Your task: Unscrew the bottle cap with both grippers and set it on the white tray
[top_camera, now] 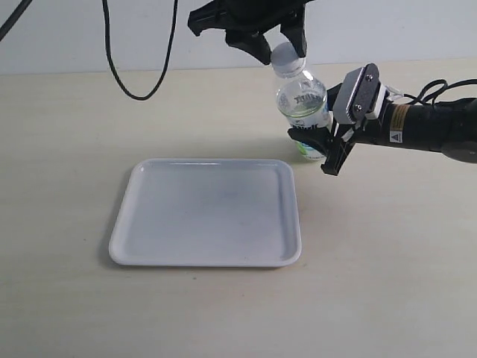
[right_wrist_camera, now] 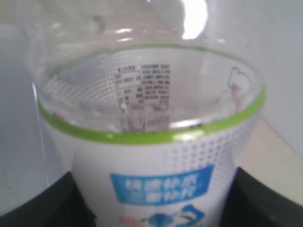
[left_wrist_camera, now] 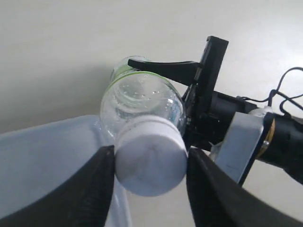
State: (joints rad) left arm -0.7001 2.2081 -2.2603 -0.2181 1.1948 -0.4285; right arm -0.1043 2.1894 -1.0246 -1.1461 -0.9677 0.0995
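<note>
The clear bottle is held tilted just past the far right corner of the white tray. My right gripper is shut on its labelled lower body, dark jaws on both sides. On the neck sits the white bottle cap, and my left gripper comes down from above, shut on it. In the left wrist view both black fingers press against the cap. The bottle's clear shoulder shows behind it.
A black cable hangs in a loop over the far left of the beige table. The right arm's white block and cables lie at the right. The tray holds nothing.
</note>
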